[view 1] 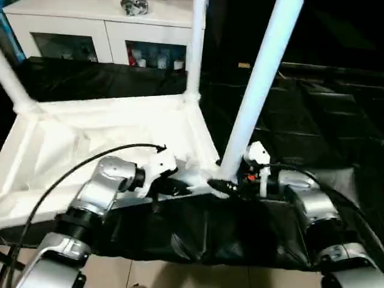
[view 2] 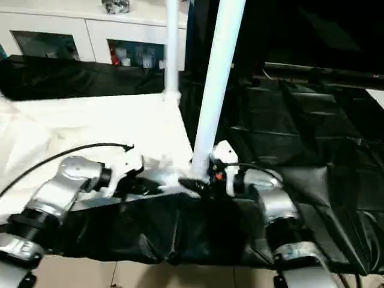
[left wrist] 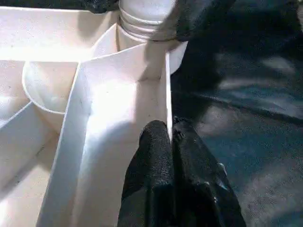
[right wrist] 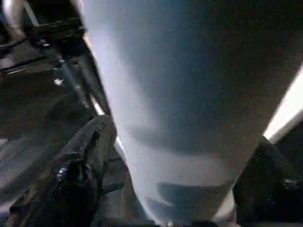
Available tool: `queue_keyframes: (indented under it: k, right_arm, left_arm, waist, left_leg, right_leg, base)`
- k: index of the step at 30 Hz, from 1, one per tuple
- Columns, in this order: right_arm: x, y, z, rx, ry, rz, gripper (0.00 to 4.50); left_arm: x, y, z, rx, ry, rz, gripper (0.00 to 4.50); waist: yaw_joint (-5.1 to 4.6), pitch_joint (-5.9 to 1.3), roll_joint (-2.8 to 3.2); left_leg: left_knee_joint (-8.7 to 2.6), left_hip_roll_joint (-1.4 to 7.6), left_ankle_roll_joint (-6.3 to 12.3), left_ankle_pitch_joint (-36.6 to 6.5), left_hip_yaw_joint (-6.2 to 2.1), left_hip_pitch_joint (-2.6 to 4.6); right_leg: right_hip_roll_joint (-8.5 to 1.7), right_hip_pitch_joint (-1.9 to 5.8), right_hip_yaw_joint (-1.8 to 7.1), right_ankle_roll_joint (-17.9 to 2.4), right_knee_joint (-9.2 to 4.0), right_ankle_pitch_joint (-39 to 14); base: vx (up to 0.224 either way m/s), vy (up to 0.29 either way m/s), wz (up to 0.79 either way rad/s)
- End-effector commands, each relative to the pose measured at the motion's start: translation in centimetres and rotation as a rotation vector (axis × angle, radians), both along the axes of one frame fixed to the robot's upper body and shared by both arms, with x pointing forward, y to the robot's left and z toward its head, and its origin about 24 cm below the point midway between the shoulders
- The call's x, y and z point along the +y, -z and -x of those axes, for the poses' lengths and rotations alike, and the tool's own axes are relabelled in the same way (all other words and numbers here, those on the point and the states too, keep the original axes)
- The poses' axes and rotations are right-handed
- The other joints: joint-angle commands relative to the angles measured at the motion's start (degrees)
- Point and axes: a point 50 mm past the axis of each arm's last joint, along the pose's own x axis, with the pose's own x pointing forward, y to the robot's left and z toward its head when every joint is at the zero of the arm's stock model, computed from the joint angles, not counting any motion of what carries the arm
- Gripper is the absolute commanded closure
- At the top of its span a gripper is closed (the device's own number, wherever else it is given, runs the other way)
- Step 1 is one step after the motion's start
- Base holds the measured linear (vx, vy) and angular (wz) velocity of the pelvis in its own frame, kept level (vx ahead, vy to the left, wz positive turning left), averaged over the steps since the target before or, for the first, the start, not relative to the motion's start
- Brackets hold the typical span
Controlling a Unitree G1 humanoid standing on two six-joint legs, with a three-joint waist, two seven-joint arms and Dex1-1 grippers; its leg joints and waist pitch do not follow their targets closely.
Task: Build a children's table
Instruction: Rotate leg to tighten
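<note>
Tabletop (view 1: 114, 129), white plastic, is laid upside down on a worktop (view 1: 312, 120) draped in black sheeting, its ribbed underside turned up. Three white tube legs are seen standing in the corner sockets: a near-right leg (view 1: 258, 90), leaning slightly; a far-right leg (view 1: 197, 48), upright; and a far-left leg (view 1: 11, 84), cut off by the picture's edge.

Left gripper (left wrist: 170, 137) is held at the near-right corner of the tabletop. Its black fingers (left wrist: 151, 161) are pressed together, with the thin rim wall (left wrist: 166, 90) of the top met at their tips; whether the wall is pinched cannot be told. The ribbed base of the near-right leg is seated in the round socket (left wrist: 142, 28) just beyond that wall.

Right gripper (right wrist: 175, 179) is placed at the base of the near-right leg, where the leg meets the socket. Its fingers (right wrist: 80, 165) are spread apart, one on each side of the tube; whether the tube is touched cannot be told.

White cabinet (view 1: 102, 30) with glass doors is seen behind the worktop, small items shelved inside. Black cable (view 1: 78, 165) is looped over the left forearm. Pale tiled floor (view 1: 180, 276) is visible at the near edge.
</note>
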Motion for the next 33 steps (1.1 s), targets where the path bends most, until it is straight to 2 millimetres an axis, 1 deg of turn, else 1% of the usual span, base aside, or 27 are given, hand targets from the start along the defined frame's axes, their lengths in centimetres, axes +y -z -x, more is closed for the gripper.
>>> queue_keyframes:
  k: [1,2,5,7,8,11,12,16,19,20,22,23,25,26,27,28,29,30,31,32,33]
  right_arm:
    - [2.1,0.1,0.9,0.026,-0.169,0.004,1.17]
    - [2.1,0.1,1.0,0.03,-0.184,0.01,1.25]
    - [2.0,0.1,1.1,0.043,-0.213,0.018,1.58]
    - [2.0,0.1,1.2,0.048,-0.223,0.018,1.64]
    - [2.1,0.2,1.3,0.058,-0.235,0.015,1.86]
    - [2.2,0.3,1.5,0.066,-0.244,0.01,1.97]
    - [2.2,0.3,1.6,0.073,-0.25,0.007,1.97]
    - [2.4,0.7,2.0,0.094,-0.249,-0.005,2.0]
    - [2.7,1.1,2.2,0.107,-0.179,-0.033,2.0]
    - [2.7,1.1,2.2,0.107,-0.179,-0.033,2.0]
    - [2.9,1.5,1.9,0.101,-0.084,-0.046,2.0]
    - [3.1,2.0,1.5,0.104,0.024,-0.037,2.01]
    - [3.6,2.6,1.1,0.096,0.14,-0.027,2.01]
    - [3.9,3.0,0.9,0.105,0.199,-0.015,2.01]
    - [3.9,3.0,0.9,0.105,0.199,-0.015,2.01]
    - [4.0,3.2,0.7,0.112,0.235,-0.007,2.01]
    - [4.5,3.4,0.5,0.115,0.288,0.001,2.01]
    - [5.2,3.7,0.1,0.135,0.368,0.017,2.01]
    - [5.9,3.8,-0.1,0.147,0.411,0.028,2.01]
    - [6.8,3.8,-0.4,0.147,0.453,0.051,2.01]
    - [7.3,3.8,-0.5,0.141,0.465,0.075,2.01]
  left_arm:
    - [-1.2,-0.1,0.2,-0.006,0.046,0.028,4.5]
    - [-1.1,-0.1,0.2,-0.005,0.051,0.022,4.5]
    - [-0.9,-0.1,0.2,-0.002,0.061,0.017,4.5]
    - [-0.8,-0.2,0.2,0.0,0.067,0.017,4.5]
    - [-0.7,-0.1,0.2,0.003,0.072,0.017,4.5]
    - [-0.7,-0.1,0.2,0.006,0.076,0.017,4.5]
    - [-0.6,-0.1,0.3,0.009,0.078,0.018,4.5]
    - [-0.6,0.1,0.5,0.021,0.078,0.019,4.5]
    - [-0.7,0.3,0.2,0.016,0.029,0.021,4.5]
    - [-0.7,0.3,0.2,0.016,0.029,0.021,4.5]
    - [-1.2,0.4,-0.1,0.01,-0.017,0.027,4.5]
    - [-1.8,0.5,-0.5,0.002,-0.062,0.026,4.5]
    - [-2.9,0.8,-1.0,-0.009,-0.118,0.022,4.5]
    - [-3.5,0.9,-1.1,-0.011,-0.14,0.024,4.5]
    - [-3.5,0.9,-1.1,-0.011,-0.14,0.024,4.5]
    - [-3.9,1.0,-1.2,-0.012,-0.154,0.026,4.5]
    - [-4.6,1.1,-1.4,-0.02,-0.177,0.027,4.5]
    - [-5.6,1.3,-1.4,-0.023,-0.192,0.027,4.5]
    - [-6.3,1.4,-1.4,-0.03,-0.2,0.022,4.5]
    - [-7.1,1.6,-1.4,-0.033,-0.205,0.017,4.5]
    - [-7.5,1.7,-1.3,-0.032,-0.201,0.014,4.5]
  waist:
    - [0.22,-2.56,-0.43]
    - [0.32,-2.58,-0.35]
    - [0.49,-2.56,-0.39]
    - [0.59,-2.56,-0.4]
    - [0.7,-2.6,-0.32]
    - [0.79,-2.56,-0.38]
    - [0.92,-2.6,-0.29]
    - [1.08,-2.63,-0.31]
    - [1.08,-2.59,-0.35]
    - [1.02,-2.54,-0.29]
    - [1.01,-2.5,-0.26]
    - [0.73,-2.28,-0.43]
    - [0.5,-2.11,-0.39]
    - [0.36,-1.99,-0.58]
    - [0.29,-1.97,-0.51]
    - [-0.05,-1.76,-0.56]
    - [-0.33,-1.49,-0.57]
    - [-0.35,-1.62,-0.28]
    - [-0.59,-1.4,-0.25]
    - [-0.77,-1.6,-0.34]
    - [-0.85,-1.72,-0.09]
  left_leg:
    - [-3.26,1.64,4.79,-8.54,0.04,-0.75]
    - [-3.25,1.63,4.67,-8.46,0.05,-0.68]
    - [-3.22,1.64,4.56,-8.24,0.08,-0.68]
    - [-3.21,1.65,4.44,-8.25,0.1,-0.63]
    - [-3.22,1.69,4.29,-7.96,0.08,-0.65]
    - [-3.22,1.68,4.12,-8.14,0.1,-0.59]
    - [-3.21,1.68,4.05,-7.94,0.1,-0.57]
    - [-3.17,1.66,4.02,-7.53,0.11,-0.62]
    - [-3.21,1.63,3.88,-7.75,0.1,-0.63]
    - [-3.3,1.64,3.57,-8.4,0.05,-0.56]
    - [-3.36,1.63,3.26,-9.02,0.02,-0.48]
    - [-3.58,1.59,2.35,-10.54,-0.13,-0.44]
    - [-3.77,1.55,1.52,-11.77,-0.23,-0.28]
    - [-3.79,1.38,0.94,-13.42,-0.29,0.07]
    - [-3.8,1.41,0.65,-14.05,-0.38,0.19]
    - [-3.84,1.3,0.94,-16.63,-0.53,0.32]
    - [-3.85,1.13,1.08,-18.17,-0.58,0.57]
    - [-3.82,1.05,0.91,-18.45,-0.71,0.79]
    - [-3.83,1.07,0.75,-19.51,-0.71,1.0]
    - [-3.8,0.97,0.52,-20.03,-0.94,1.0]
    - [-3.92,1.06,0.44,-19.85,-1.01,0.98]
  right_leg:
    - [-4.18,3.23,3.34,-8.64,-4.58,-15.06]
    - [-4.24,3.23,3.34,-8.68,-4.59,-15.1]
    - [-4.19,3.26,3.34,-8.98,-4.51,-14.34]
    - [-4.2,3.25,3.34,-8.87,-4.53,-14.55]
    - [-4.23,3.28,3.35,-8.94,-4.43,-14.15]
    - [-4.2,3.24,3.34,-9.04,-4.44,-14.09]
    - [-4.21,3.27,3.37,-9.05,-4.41,-13.94]
    - [-4.16,3.36,3.38,-8.92,-4.29,-12.91]
    - [-4.14,3.36,3.36,-8.86,-4.37,-13.3]
    - [-4.2,3.29,3.34,-8.62,-4.52,-14.43]
    - [-4.26,3.21,3.35,-8.38,-4.68,-15.66]
    - [-4.35,3.05,3.36,-7.53,-5.03,-18.78]
    - [-4.36,2.9,3.31,-6.66,-5.39,-21.7]
    - [-4.41,2.71,3.22,-5.42,-5.93,-25.61]
    - [-4.52,2.66,3.2,-5.07,-5.93,-27.01]
    - [-4.63,2.46,3.07,-3.53,-6.67,-31.68]
    - [-4.59,2.11,2.92,-2.36,-7.26,-34.81]
    - [-4.7,2.13,2.84,-2.03,-7.39,-35.59]
    - [-4.6,1.78,2.78,-1.76,-7.66,-36.8]
    - [-4.68,2.02,2.56,-1.23,-7.75,-37.83]
    - [-4.73,2.11,2.48,-1.33,-7.73,-37.04]
  base:
    - [0.0,0.0,0.0]
    - [0.0,0.0,0.0]
    - [0.0,0.0,0.0]
    - [0.0,0.0,0.0]
    - [0.0,0.0,0.0]
    - [0.0,0.0,0.0]
    - [0.0,0.0,0.0]
    - [0.0,0.0,0.0]
    - [0.0,0.0,0.0]
    - [0.0,0.0,0.0]
    - [0.0,0.0,0.0]
    - [0.0,0.0,0.0]
    - [0.0,0.0,0.0]
    - [0.0,0.0,0.0]
    - [0.0,0.0,0.0]
    - [0.0,0.0,0.0]
    - [0.0,0.0,0.0]
    - [0.0,0.0,0.0]
    - [0.0,0.0,0.0]
    - [0.0,0.0,0.0]
    - [0.0,0.0,0.0]
